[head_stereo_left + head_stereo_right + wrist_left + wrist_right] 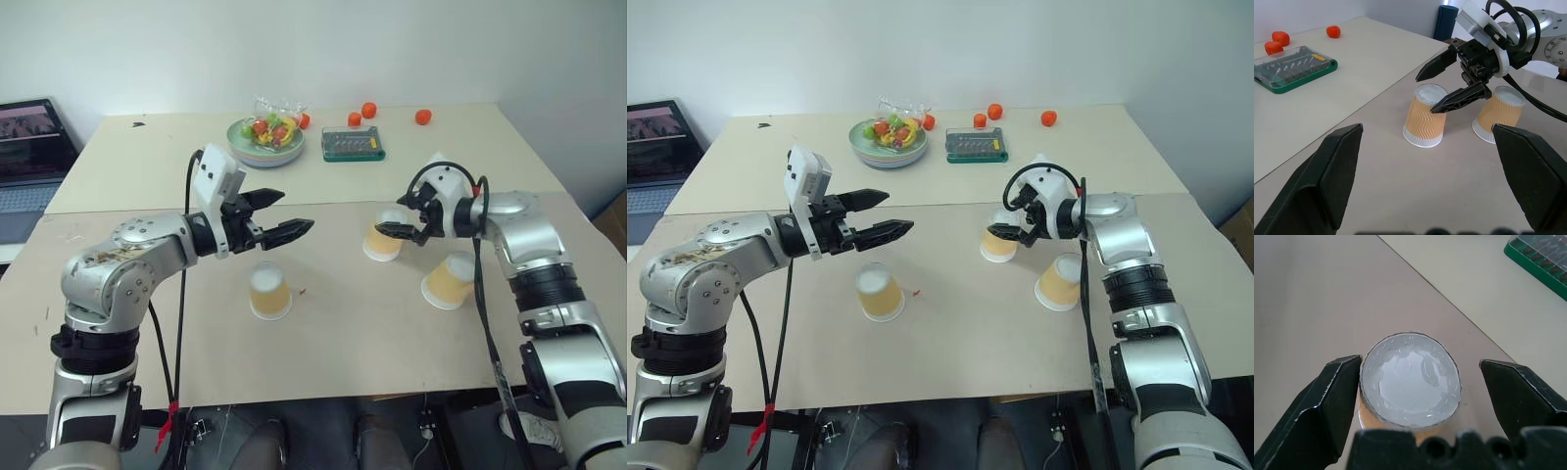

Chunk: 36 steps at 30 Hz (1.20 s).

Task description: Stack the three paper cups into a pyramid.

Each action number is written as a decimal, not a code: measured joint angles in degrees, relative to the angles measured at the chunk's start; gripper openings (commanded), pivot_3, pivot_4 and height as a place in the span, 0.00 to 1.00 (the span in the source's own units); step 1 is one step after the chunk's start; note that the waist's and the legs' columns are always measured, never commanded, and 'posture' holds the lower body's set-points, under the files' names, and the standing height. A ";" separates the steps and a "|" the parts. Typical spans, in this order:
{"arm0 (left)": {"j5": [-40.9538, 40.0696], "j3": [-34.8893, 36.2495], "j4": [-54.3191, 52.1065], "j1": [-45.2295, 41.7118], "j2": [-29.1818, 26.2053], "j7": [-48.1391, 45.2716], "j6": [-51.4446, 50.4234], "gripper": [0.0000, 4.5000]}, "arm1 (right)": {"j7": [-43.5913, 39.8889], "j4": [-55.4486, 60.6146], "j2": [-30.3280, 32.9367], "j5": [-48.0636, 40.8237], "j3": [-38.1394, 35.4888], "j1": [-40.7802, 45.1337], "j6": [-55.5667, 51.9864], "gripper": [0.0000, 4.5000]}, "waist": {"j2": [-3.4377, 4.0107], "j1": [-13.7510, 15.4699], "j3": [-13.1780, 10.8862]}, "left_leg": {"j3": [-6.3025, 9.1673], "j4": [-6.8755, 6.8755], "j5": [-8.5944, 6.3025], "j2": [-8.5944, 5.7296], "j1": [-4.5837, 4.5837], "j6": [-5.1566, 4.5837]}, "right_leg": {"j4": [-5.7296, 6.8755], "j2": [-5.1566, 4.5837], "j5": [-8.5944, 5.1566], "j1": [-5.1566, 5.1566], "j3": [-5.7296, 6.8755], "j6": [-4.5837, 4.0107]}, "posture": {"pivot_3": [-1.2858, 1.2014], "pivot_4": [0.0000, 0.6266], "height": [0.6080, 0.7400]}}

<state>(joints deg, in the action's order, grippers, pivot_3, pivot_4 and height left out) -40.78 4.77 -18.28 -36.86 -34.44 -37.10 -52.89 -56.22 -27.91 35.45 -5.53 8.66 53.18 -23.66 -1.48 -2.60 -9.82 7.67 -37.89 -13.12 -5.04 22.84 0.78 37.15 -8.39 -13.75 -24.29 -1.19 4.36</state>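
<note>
Three paper cups stand upside down on the near table, pale orange with white bases up: one at the left [270, 291], one in the middle [381, 242] and one at the right [449, 281]. My right gripper [402, 217] is open and straddles the top of the middle cup [1409, 384]. One finger [1337, 401] sits close to its edge and the other [1520, 396] stands apart from it. My left gripper [297, 210] hangs open and empty above the table, a little behind and above the left cup, pointing toward the middle cup [1424, 120].
On the far table are a plate of fruit [245, 149], a green case [353, 144] and small orange fruits [368, 110] [422, 117]. A laptop [29, 147] sits off the far left. A seam [333, 201] runs between the two tables.
</note>
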 measured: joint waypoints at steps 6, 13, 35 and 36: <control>0.00 0.00 -0.01 0.00 0.02 0.28 0.00 1.00 | -1.11 -1.28 -0.41 1.10 0.50 -0.05 0.71 0.82 | 0.00 0.02 0.00 | 0.00 0.00 0.00 0.00 0.00 0.00 | 0.00 0.00 0.00 0.00 0.00 0.00 | 0.52 0.24 1.00; 0.01 0.00 -0.01 0.00 0.13 0.45 0.00 1.00 | -1.17 -1.06 -1.01 1.39 0.49 -0.34 0.71 0.62 | 0.00 0.03 0.00 | 0.00 0.00 0.01 0.00 -0.01 0.01 | 0.01 0.00 0.01 0.01 0.00 0.00 | 0.52 0.24 1.00; -0.05 -0.54 -0.92 -0.17 -0.16 -0.57 -0.55 1.00 | 8.29 25.83 -11.86 -8.36 -0.18 -2.74 -23.03 0.62 | 0.00 0.39 0.00 | 0.07 -0.01 0.01 -0.04 0.07 0.02 | 0.04 -0.02 0.05 -0.06 -0.02 0.02 | 0.52 0.24 1.00; -0.06 -0.53 -0.92 -0.18 -0.17 -0.55 -0.56 1.00 | 8.55 25.99 -12.06 -8.50 0.04 -3.37 -23.27 0.62 | 0.00 0.37 0.00 | 0.07 -0.02 0.01 -0.04 0.08 0.02 | 0.04 -0.02 0.05 -0.08 -0.03 0.02 | 0.52 0.24 1.00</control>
<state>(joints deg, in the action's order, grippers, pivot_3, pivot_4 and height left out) -40.84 4.24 -19.20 -37.04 -34.62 -37.65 -53.45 -47.67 -1.92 23.39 -14.02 8.71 49.82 -46.93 -1.48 -2.24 -9.82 7.74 -37.91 -13.11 -5.08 22.92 0.80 37.18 -8.40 -13.70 -24.37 -1.22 4.38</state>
